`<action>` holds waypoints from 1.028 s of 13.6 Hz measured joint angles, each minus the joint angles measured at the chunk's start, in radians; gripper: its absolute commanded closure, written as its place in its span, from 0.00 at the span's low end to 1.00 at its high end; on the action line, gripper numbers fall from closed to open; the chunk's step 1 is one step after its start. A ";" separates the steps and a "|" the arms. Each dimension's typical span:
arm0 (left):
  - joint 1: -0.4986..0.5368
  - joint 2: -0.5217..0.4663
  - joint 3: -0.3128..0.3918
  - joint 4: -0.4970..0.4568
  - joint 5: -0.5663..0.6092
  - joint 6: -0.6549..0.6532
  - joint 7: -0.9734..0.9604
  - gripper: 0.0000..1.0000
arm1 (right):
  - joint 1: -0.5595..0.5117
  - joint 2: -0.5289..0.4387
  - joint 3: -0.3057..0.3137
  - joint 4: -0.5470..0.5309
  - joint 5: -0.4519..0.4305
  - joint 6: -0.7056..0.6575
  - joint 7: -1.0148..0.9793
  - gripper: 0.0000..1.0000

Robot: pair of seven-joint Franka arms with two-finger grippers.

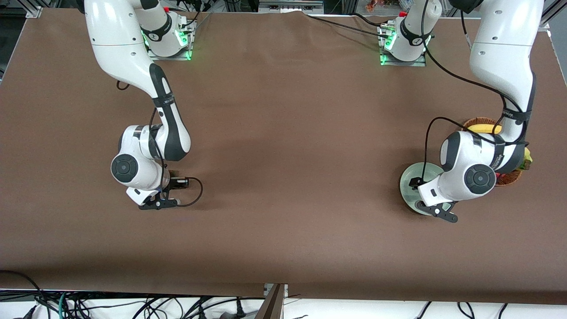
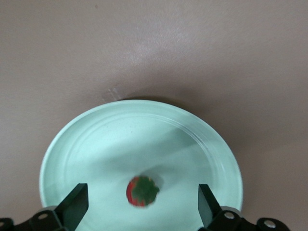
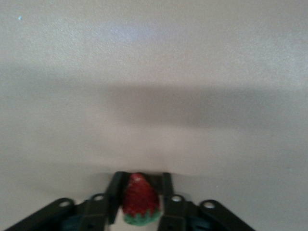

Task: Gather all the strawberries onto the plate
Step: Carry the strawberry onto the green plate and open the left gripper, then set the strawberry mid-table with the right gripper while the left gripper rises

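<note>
The left gripper (image 2: pixel 139 209) hangs over the plate (image 1: pixel 409 177), which sits on the desk (image 1: pixel 283 155) at the left arm's end, just beside the wicker basket (image 1: pixel 480 122) and nearer to the front camera than it. Its fingers (image 2: pixel 74 204) stand wide apart with nothing between them, and one strawberry (image 2: pixel 142 191) lies in the plate directly beneath the gap, clear of both pads; this spacing suits a berry just let go, since the plate rim keeps it from rolling off. Seen from the front, the plate lies at about four o'clock on the desk. The right gripper (image 3: pixel 139 197) is low over bare desk at the right arm's end, at about eight o'clock, and its fingers (image 3: pixel 114 192) are drawn narrow on a second strawberry (image 3: pixel 139 198), pressing its two sides with the green cap toward the wrist. That side grip appears chosen to hold the small berry steady for carrying to the plate. A third berry cannot be located.
</note>
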 measured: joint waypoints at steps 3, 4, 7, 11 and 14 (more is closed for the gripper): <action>-0.002 -0.089 -0.022 0.007 0.000 -0.100 -0.001 0.00 | 0.007 0.000 0.012 0.008 0.033 -0.012 0.000 0.79; -0.003 -0.119 -0.031 0.009 -0.002 -0.130 -0.003 0.00 | 0.010 0.000 0.015 0.017 0.047 -0.031 0.000 0.79; -0.004 -0.177 -0.044 0.067 -0.062 -0.257 -0.006 0.00 | 0.012 -0.001 0.019 0.101 0.099 -0.159 0.031 0.79; -0.011 -0.186 -0.051 0.180 -0.115 -0.361 -0.010 0.00 | 0.015 -0.001 0.136 0.237 0.159 -0.204 0.275 0.79; -0.022 -0.181 -0.052 0.188 -0.133 -0.370 -0.049 0.00 | 0.023 0.055 0.274 0.381 0.161 -0.124 0.521 0.73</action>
